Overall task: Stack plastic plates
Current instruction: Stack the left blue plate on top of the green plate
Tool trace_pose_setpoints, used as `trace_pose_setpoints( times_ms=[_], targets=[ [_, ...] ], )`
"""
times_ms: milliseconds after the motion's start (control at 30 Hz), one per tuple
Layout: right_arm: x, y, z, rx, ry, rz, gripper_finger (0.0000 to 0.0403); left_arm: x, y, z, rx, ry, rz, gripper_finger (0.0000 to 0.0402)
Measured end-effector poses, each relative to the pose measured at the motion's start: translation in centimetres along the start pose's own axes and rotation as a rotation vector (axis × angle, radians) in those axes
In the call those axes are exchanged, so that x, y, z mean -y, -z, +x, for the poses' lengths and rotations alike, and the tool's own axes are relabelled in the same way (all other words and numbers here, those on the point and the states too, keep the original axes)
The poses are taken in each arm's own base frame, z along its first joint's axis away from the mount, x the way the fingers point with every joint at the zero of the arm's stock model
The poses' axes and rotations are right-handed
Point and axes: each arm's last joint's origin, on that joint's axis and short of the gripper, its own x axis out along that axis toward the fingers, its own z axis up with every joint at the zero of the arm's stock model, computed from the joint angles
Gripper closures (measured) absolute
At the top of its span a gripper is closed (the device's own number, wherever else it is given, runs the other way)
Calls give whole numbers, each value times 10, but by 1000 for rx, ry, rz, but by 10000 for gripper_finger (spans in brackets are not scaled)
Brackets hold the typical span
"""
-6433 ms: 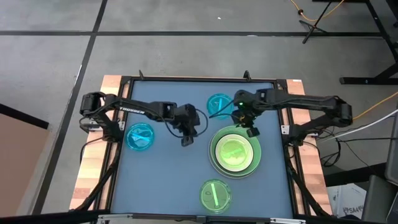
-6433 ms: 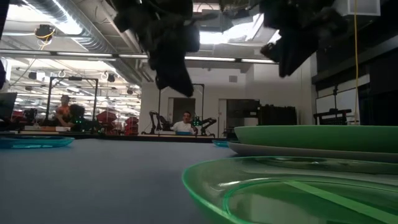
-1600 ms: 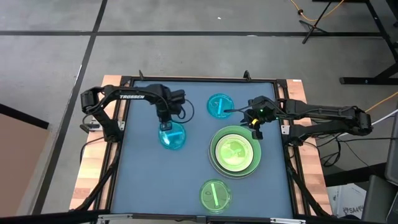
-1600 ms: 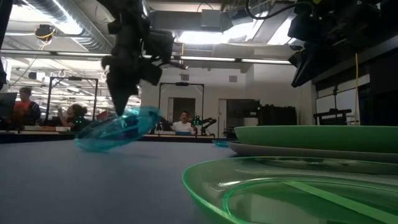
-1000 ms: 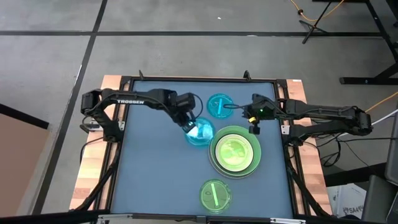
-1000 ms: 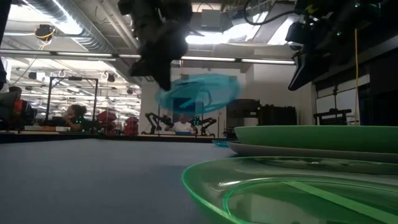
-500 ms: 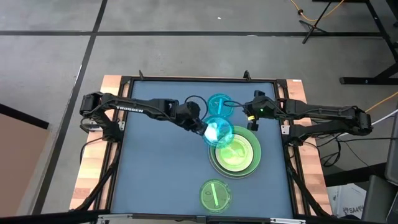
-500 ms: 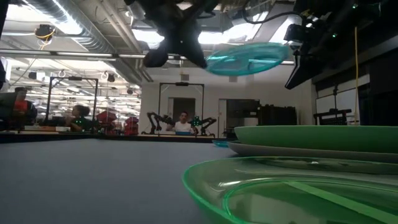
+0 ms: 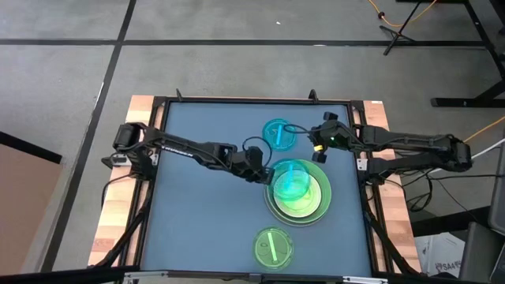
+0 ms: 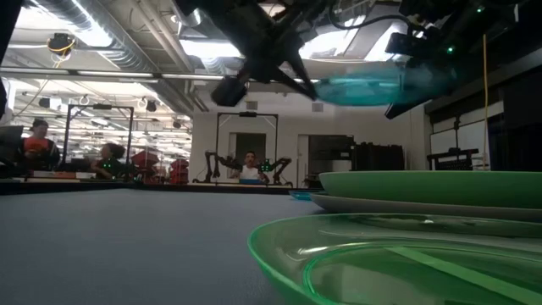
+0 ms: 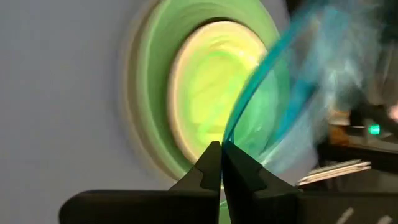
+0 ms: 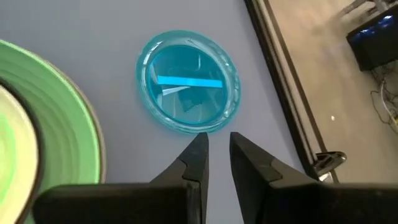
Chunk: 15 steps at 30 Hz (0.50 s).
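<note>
Left gripper (image 9: pixel 267 174): pinching the rim of a small blue plate (image 9: pixel 289 179), holding it in the air over the stack right of centre in the high view.
Stack (image 9: pixel 316 207): large light green plate on a grey one, smaller plates nested inside.
Right gripper (image 9: pixel 319 152): hovering upper right, fingers slightly parted, gripping nothing.
Second blue plate (image 9: pixel 278 134): lying flat, upper centre.
Small green plate (image 9: pixel 272 248): sitting alone, lower centre.
</note>
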Motion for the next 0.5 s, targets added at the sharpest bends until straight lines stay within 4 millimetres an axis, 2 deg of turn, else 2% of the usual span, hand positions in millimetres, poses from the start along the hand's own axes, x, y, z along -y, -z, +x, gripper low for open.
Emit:
trace_pose_setpoints(
  times_ms=[500],
  targets=[
    [0, 0, 0, 4, 7, 0, 347, -8, 13, 57, -28, 92, -100, 401]
  ],
)
